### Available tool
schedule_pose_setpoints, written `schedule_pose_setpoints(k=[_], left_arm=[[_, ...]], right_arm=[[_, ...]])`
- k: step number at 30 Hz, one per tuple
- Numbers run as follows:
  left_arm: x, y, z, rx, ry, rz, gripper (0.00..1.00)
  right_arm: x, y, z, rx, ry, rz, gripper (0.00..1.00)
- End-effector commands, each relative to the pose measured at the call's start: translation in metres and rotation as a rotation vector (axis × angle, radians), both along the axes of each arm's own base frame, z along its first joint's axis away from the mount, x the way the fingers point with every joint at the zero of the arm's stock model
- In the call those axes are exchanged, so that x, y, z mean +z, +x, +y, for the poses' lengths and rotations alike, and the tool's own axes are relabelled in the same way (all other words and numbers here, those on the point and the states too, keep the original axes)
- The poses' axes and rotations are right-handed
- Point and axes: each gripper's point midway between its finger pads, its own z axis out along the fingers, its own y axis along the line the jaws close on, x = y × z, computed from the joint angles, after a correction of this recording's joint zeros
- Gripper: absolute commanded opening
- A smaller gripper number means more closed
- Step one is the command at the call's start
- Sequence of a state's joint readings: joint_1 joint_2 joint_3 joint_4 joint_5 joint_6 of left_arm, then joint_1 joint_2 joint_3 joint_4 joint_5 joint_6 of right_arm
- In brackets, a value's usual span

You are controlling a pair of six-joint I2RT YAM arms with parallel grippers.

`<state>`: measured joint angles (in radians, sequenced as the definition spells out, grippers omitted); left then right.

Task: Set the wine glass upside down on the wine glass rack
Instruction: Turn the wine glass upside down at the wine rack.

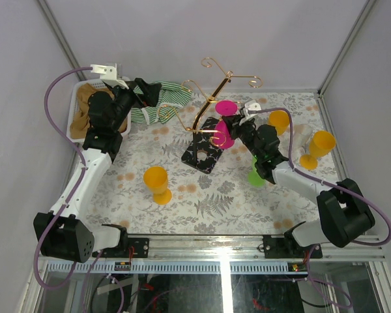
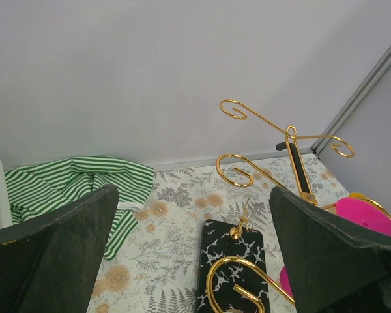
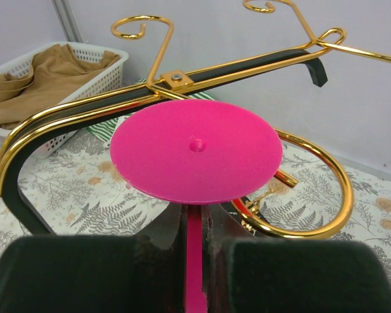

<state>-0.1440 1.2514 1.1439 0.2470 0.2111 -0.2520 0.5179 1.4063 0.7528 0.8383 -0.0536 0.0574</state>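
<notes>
A pink wine glass (image 1: 224,122) hangs upside down, its round foot (image 3: 195,150) uppermost, with my right gripper (image 1: 238,124) shut on its stem (image 3: 194,225). The foot sits level with the gold arms of the wine glass rack (image 3: 215,68), just in front of them and beside a curled hook (image 3: 326,195). The rack (image 1: 212,98) rises at a slant from its black speckled base (image 1: 204,155) at mid-table. My left gripper (image 1: 138,94) stands open and empty at the back left, facing the rack (image 2: 290,137) and its base (image 2: 238,257).
A green-striped cloth (image 1: 161,104) lies at the back, beside a white basket (image 1: 78,107) holding brown cloth. Orange glasses stand at the front left (image 1: 157,183) and on the right (image 1: 278,121) (image 1: 318,148). A green glass (image 1: 255,176) sits under my right arm.
</notes>
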Motion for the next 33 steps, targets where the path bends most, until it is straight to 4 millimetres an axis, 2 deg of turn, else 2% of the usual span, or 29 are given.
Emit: schedule_pose_setpoints(k=[1, 33], left_arm=[[0.019, -0.003, 0.004, 0.018, 0.014, -0.068, 1.0], [0.011, 0.0, 0.003, 0.017, 0.003, -0.071, 1.0]], right_arm=[[0.043, 0.013, -0.005, -0.074, 0.072, -0.115, 0.0], [0.043, 0.045, -0.041, -0.34, 0.09, -0.136, 0.0]])
